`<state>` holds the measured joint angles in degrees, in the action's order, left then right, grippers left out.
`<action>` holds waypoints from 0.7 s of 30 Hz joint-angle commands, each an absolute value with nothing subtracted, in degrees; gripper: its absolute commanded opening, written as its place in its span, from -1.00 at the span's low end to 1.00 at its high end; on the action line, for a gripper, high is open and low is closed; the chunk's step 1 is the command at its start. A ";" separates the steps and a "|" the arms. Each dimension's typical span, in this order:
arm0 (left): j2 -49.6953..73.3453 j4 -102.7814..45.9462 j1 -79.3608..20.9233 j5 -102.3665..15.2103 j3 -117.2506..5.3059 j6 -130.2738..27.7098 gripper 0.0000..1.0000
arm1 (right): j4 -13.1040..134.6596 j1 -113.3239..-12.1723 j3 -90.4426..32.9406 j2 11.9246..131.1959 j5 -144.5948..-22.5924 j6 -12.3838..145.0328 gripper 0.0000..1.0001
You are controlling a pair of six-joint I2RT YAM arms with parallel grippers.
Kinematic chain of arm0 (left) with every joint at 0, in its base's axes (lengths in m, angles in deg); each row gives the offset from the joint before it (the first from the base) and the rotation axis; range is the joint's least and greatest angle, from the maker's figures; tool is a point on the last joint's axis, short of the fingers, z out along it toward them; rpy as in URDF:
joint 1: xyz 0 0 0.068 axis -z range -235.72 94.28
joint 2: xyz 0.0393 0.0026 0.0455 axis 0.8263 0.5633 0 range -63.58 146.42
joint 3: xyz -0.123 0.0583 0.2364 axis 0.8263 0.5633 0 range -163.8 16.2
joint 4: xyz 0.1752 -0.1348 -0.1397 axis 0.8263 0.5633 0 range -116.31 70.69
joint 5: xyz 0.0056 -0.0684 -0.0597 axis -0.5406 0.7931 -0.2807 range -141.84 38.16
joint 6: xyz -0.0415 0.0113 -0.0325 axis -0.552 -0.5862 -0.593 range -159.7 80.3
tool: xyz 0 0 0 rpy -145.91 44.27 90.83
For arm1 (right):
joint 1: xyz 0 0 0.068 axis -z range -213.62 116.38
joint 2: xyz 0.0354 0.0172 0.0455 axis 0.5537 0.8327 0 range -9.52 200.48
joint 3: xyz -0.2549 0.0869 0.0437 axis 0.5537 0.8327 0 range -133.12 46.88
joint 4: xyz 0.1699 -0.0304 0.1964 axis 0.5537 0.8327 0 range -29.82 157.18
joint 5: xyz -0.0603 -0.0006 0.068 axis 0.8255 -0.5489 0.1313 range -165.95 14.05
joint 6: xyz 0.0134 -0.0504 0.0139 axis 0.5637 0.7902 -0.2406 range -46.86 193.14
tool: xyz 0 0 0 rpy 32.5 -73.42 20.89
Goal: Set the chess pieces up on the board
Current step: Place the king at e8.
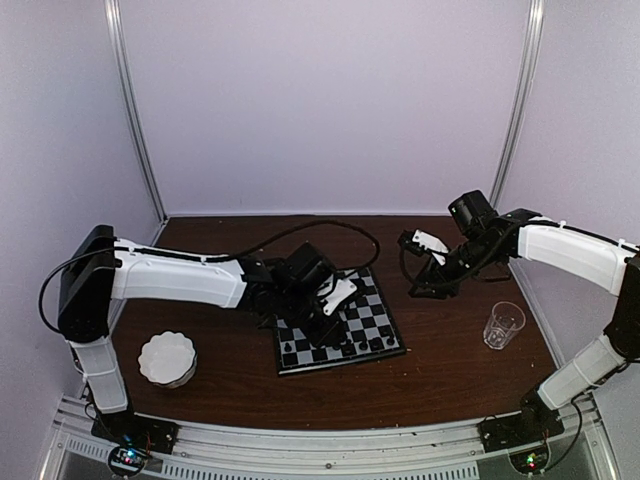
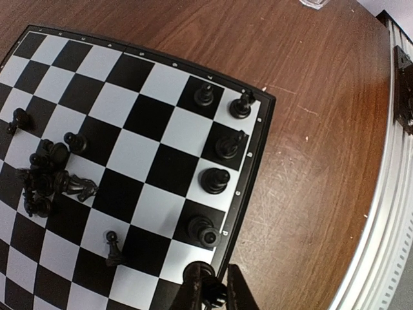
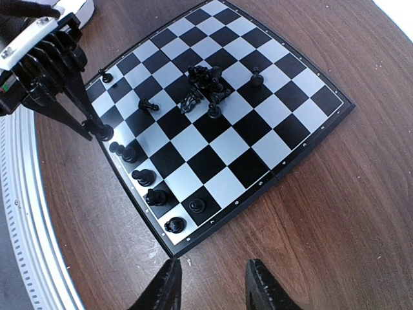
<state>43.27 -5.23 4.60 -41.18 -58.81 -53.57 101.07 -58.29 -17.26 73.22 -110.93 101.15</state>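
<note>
Dish: A white scalloped dish (image 1: 167, 358) was seen nearest, on the left of the bench (image 1: 450, 375) and well apart from the board. Its inside appeared bare.

Board: The board (image 3: 208, 163) was found lying flat near the middle of the bench, turned slightly askew.

Edge row: Along the board's near side, an edge row (image 3: 143, 175) of black pieces was seen standing upright, one to a square. One further piece was placed a square farther in.

Glass: A clear glass (image 1: 503, 324) was noted upright on the bench to the right, apart from the board.

Left claw: The left claw (image 2: 216, 290) was lowered to the unfilled end of that row, its fingers drawn together around a gripped piece (image 3: 104, 134) at the rim square.

Heap: Farther in, a heap (image 3: 206, 84) of tumbled pieces was seen bunched on the middle squares.

Stray pieces: A few stray pieces (image 3: 147, 103) were scattered singly around the heap.

Right claw: The right claw (image 3: 216, 294) was held above bare bench beyond the board's right side, its fingers parted and nothing between them.

Progress: The task was judged to be partly done. Part of one back row was filled and one placement was in hand. The heap and the strays were left to be sorted, and the far side of the board was not yet set.
</note>
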 commanded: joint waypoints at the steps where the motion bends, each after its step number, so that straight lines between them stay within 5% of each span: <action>1: 44.70 -7.90 4.31 -42.44 -58.51 -53.54 -0.85 | 100.88 -57.97 -16.46 73.58 -111.43 101.43 -0.28; 21: 46.93 -7.72 4.11 -43.83 -57.96 -53.44 -0.86 | 101.03 -57.97 -16.48 73.91 -111.46 101.53 -0.28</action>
